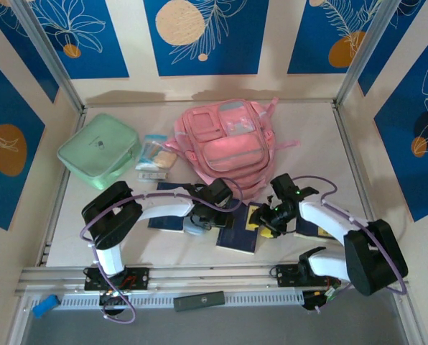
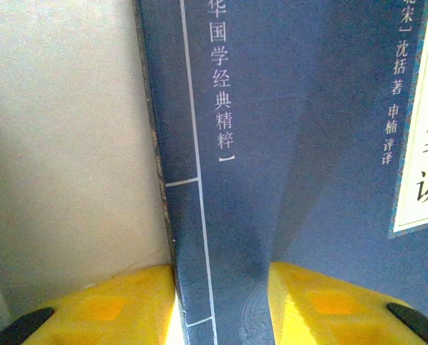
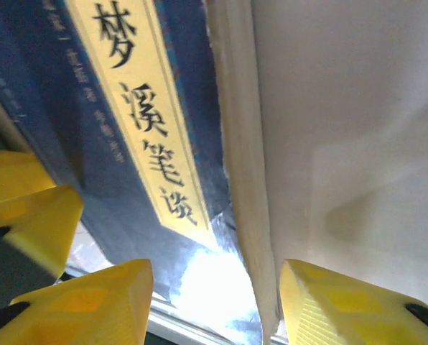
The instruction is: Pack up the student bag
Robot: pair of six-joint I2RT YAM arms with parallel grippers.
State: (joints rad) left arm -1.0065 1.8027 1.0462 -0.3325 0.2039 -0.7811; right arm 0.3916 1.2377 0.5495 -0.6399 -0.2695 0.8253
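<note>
Straddling blue book spine with left gripper, jaws released, set for edge pinch. Same at that book's page edge with right gripper, unclenched. Leaving pink backpack beyond both jaws, untouched.

- The student bag is pink with grey-blue patches.
- The far-left case is mint green.
- The book is dark blue with white characters and a pale yellow label.
- The wall panels are blue with peach circles and white leaf outlines.
</note>
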